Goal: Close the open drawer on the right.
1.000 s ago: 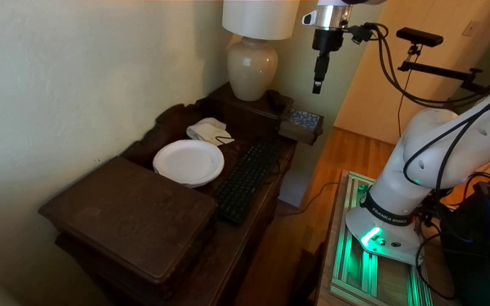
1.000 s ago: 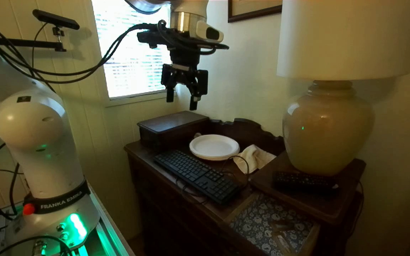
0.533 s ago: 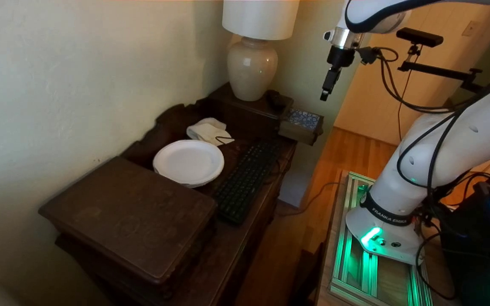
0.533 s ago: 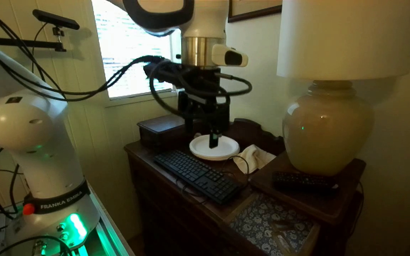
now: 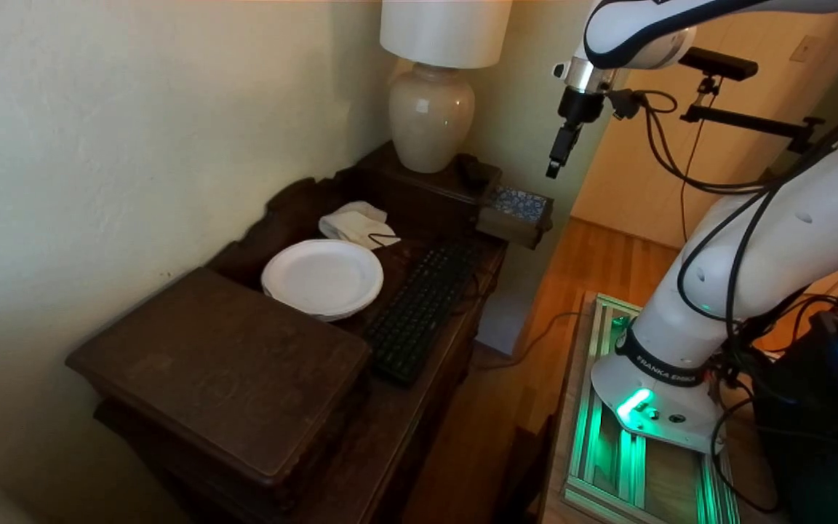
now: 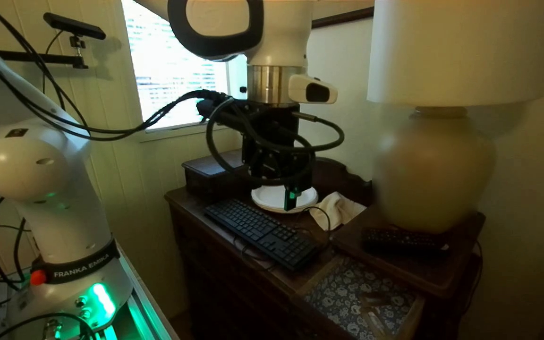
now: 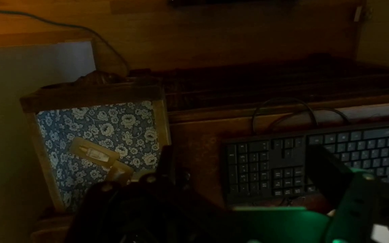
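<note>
The black two-fingered hand (image 5: 552,172) hung high, parted wide, holding nothing. The small boxy dark-brown wooden drawer (image 7: 113,126) stood pulled out below, left of it in the wrist view. Its front (image 7: 91,96) faced that view's top; closing seemingly needed descent past it, then an inward push.

Juts out as a small brown wooden drawer (image 5: 510,224) from one raised end of the desk (image 7: 196,152) — stands open and upright, shows a blue-grey inside with pale flowers.

dim wrist view, glaring window (image 6: 177,71)
</note>
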`<state>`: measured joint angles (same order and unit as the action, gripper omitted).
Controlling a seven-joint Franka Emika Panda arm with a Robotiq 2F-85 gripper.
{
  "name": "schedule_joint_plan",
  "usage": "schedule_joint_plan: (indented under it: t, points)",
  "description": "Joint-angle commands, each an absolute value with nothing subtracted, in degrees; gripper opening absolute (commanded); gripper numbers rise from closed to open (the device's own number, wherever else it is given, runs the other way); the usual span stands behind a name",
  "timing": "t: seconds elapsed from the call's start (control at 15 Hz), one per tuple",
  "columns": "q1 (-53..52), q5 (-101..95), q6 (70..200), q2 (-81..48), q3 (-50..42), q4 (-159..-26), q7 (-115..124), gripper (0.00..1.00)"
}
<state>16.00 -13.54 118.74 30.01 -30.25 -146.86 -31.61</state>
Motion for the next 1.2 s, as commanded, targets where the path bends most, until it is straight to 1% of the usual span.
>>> schedule_joint_plan:
  t: [0.0, 0.27, 0.73, 1.13]
  points:
    - [16.7, -12.4, 120.9, 29.1, -29.5, -146.9, -32.9, 1.0]
    - [16.9, -12.8, 122.1, 23.3, -31.9, -146.0, -36.7, 1.0]
    - [20.3, -13.5, 127.1, 13.1, -34.2, -145.0, -38.0, 1.0]
    - [23.2, -12.8, 136.2, 4.1, -34.7, -144.8, -39.6, 1.0]
